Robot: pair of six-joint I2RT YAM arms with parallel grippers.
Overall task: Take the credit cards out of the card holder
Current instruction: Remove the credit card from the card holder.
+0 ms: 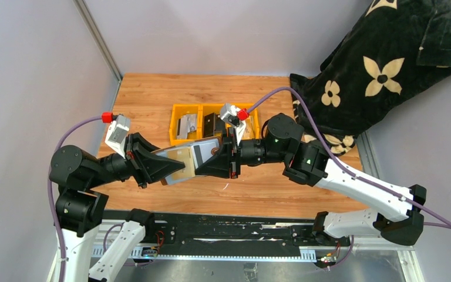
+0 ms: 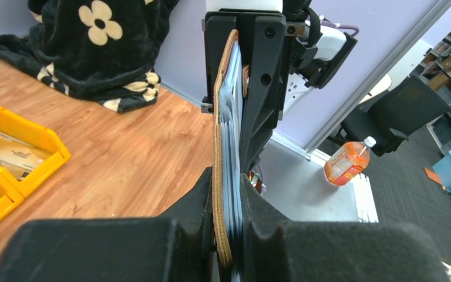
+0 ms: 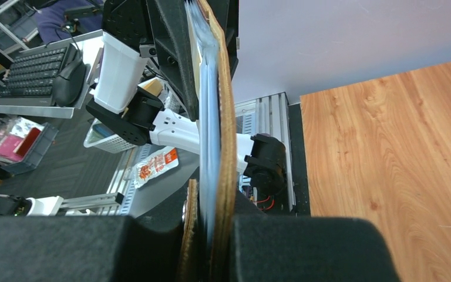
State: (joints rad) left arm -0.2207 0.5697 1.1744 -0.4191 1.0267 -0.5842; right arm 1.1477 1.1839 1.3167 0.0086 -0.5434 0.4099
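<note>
Two grippers share the brown leather bi-fold card holder (image 1: 196, 154), held above the wooden table (image 1: 258, 189).
At left, the left gripper (image 1: 165, 167) clamps one end, a tan plastic credit card (image 1: 182, 164) showing inside; the right gripper (image 1: 219, 158) clamps the other end. Uneven pulling could twist the holder free and drop it.

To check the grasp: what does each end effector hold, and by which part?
Both hold the open card holder above the table: the left end effector clamps its left end, the right end effector its right end.
</note>
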